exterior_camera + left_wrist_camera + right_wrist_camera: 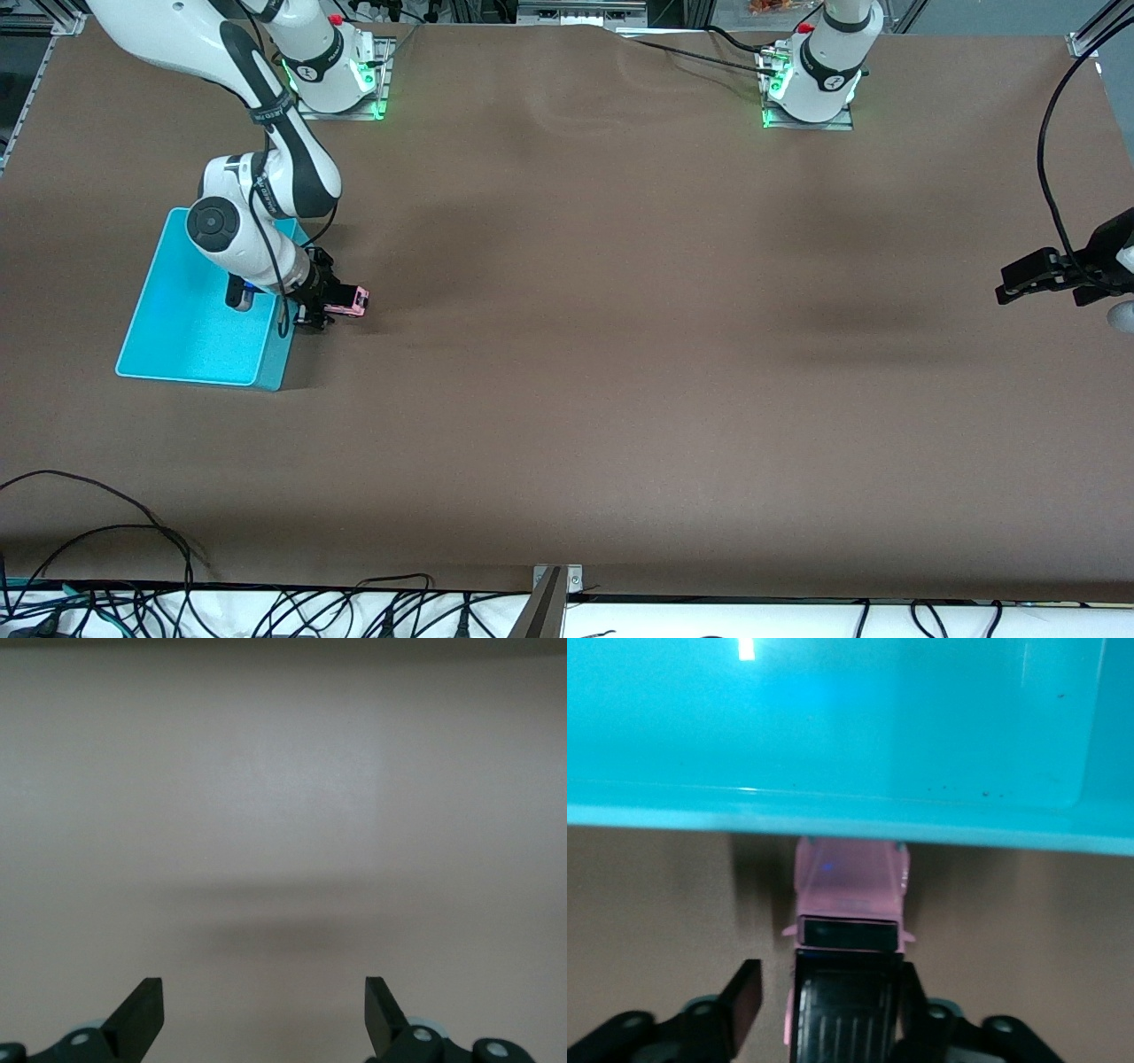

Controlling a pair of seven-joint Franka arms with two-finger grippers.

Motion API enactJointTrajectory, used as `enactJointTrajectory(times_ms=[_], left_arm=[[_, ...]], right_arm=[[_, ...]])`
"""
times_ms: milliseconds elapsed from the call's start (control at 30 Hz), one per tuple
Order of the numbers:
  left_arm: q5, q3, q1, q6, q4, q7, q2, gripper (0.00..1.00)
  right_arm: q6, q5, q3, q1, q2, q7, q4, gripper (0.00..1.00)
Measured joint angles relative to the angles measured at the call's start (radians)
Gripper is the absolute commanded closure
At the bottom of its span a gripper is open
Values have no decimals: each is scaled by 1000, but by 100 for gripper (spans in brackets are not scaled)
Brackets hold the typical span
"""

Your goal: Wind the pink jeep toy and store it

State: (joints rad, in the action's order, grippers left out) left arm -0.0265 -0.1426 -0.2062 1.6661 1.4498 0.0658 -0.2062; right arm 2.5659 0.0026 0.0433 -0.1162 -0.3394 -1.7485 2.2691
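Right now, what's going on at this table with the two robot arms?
The right gripper is down at the pink jeep toy, its fingers on either side of the toy's black rear section, one finger touching it and a gap at the other. The jeep sits on the table right beside the cyan bin, at the right arm's end of the table, not yet in it. The left gripper waits open over bare table at its own end.

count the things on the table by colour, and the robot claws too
pink: 1, the pink jeep toy, beside the bin
cyan: 1, the cyan bin
black claws: 2, the right claw at the jeep and the left claw waiting open over bare table
total: 4
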Motion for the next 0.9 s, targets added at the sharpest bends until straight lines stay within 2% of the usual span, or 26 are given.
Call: enactJointTrajectory(times_ms=[433,567,733,900], left_arm=[[0,0,0,0,0,0,0,0],[0,0,0,0,0,0,0,0],[0,0,0,0,0,0,0,0],[0,0,0,0,0,0,0,0]], right_arm=[[-29,0,3,-13,16,-34,-30,80],[-161,0,8,-18,31,-39,-111,80],[-398,0,3,-16,50,-43,-269,80],[-554,0,-48,-9,63,-38,-382,80]])
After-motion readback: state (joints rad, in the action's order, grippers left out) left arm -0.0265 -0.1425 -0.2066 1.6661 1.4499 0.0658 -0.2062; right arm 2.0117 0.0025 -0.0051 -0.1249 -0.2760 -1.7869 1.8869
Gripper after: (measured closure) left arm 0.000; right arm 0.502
